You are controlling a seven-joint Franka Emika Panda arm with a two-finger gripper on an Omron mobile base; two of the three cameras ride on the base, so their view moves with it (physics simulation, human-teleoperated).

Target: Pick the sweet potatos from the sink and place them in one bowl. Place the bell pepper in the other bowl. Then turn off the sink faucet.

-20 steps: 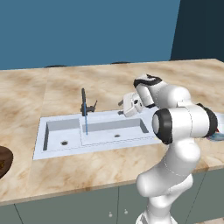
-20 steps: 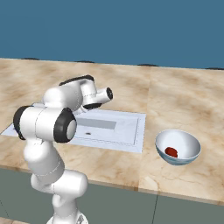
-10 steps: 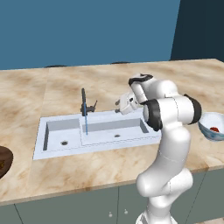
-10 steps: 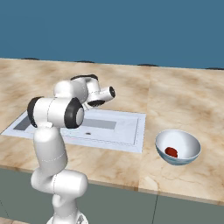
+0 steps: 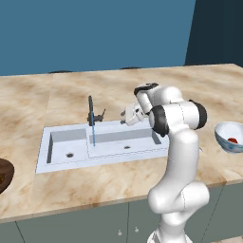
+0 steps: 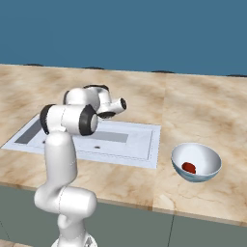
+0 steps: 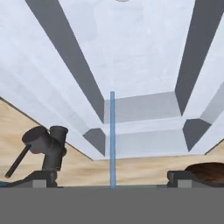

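Dark faucet (image 5: 90,111) stands upright, stream (image 5: 93,135) falling vertically.

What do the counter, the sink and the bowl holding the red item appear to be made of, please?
The counter looks like polished beige marble or stone, going by its mottled brown veining. The sink appears matte pale grey-white, perhaps composite or enamel: it is flat and uniform, without sheen. The pale blue-white bowl looks like glazed ceramic, glossy and smooth, though plastic cannot be ruled out.
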